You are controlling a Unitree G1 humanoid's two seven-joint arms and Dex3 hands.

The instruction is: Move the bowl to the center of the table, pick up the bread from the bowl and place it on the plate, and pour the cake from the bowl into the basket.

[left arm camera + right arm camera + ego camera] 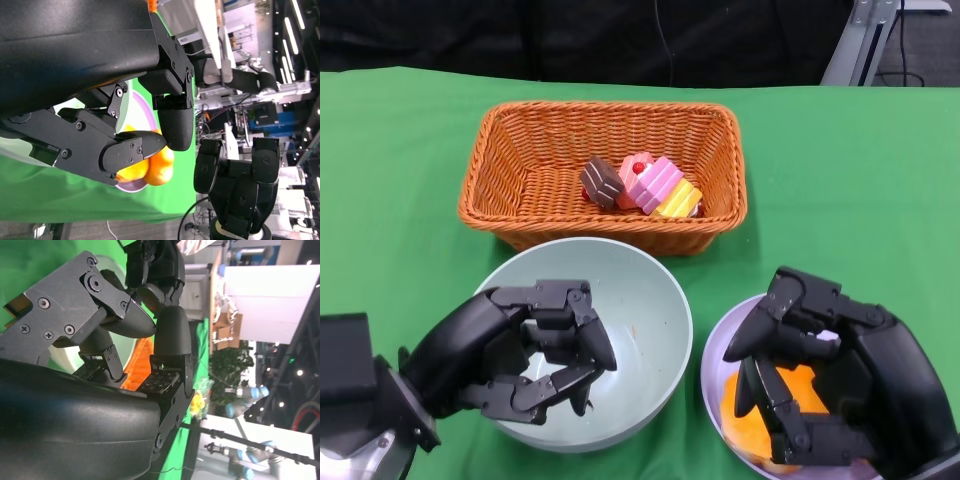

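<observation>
The left hand sits over the near rim of the big green bowl. Its fingers are curled in, and I cannot see anything between them. They do not pinch the rim but just hang in the air over the bowl. The bowl looks empty inside.

The right hand hangs over the pale purple plate. Its fingers are closed on nothing, in the air above the orange bread, which lies on the plate. The hand is not gripping the bread.

Just past the bowl stands the brown woven basket. Inside it lie the little cakes, one brown, one pink and one yellow. Everything rests on the green table.

So I think the job is nearly done. The bowl is in the middle, the bread is on the plate, and the cake is in the basket. Both hands are already empty and clear of the things. Next, each hand just needs to draw back, slowly, so it does not drag the bread off the plate or tip the bowl
</observation>
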